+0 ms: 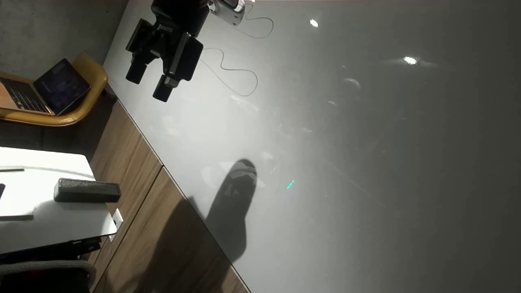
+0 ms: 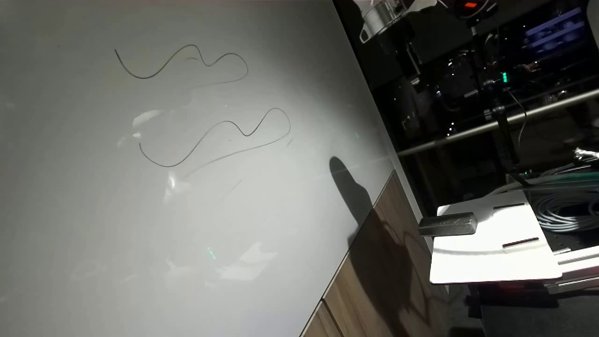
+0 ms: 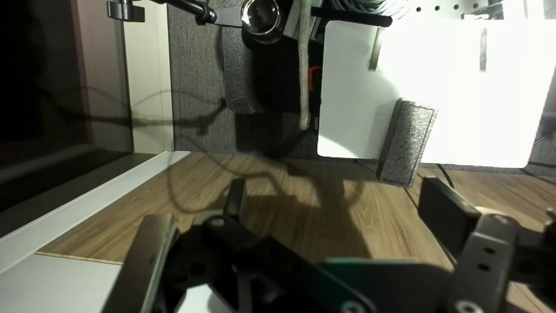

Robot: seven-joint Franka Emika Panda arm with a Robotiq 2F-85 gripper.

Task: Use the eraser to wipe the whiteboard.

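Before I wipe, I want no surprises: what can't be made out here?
Dark grey oblong eraser: underside, hidden by its body, all views.
Glossy pale whiteboard: cut off by picture edges, both exterior views.
Thin dark squiggly marker line: partly hidden by the black gripper, an exterior view.
Laptop's bluish screen: too small to read, an exterior view.

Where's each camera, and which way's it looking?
Exterior view: away from the arm, facing the whiteboard; the gripper shows top left.
Exterior view: away from the arm, facing the whiteboard; the arm's silvery end shows up top.
Wrist view: on the arm, facing the eraser and tabletop past the open gripper.
Both exterior views share the whiteboard and eraser.
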